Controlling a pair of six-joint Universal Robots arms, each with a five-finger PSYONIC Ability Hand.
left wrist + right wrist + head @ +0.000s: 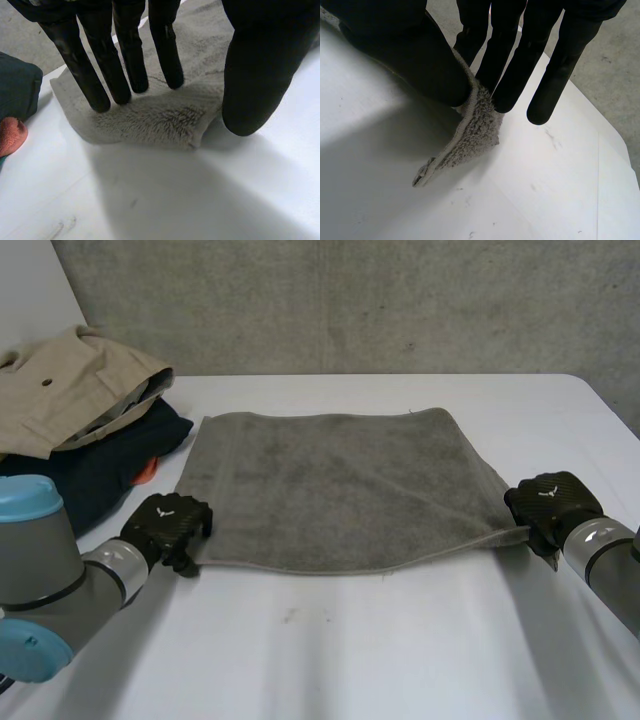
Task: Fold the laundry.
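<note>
A grey towel (330,490) lies spread flat on the white table (350,640). My left hand (168,523) is at the towel's near left corner. In the left wrist view its straight fingers (125,65) rest on that corner (150,120), which lies flat on the table, and the thumb (255,75) stands apart beside the cloth. My right hand (550,502) is at the near right corner. In the right wrist view its thumb (420,55) and fingers (520,60) pinch that corner (475,132), whose tip sticks out below them.
A pile of clothes sits at the back left: a beige garment (70,380) on a dark navy one (110,465), with a bit of orange (147,472) close to my left hand. The table's right edge (610,410) runs just beyond my right hand.
</note>
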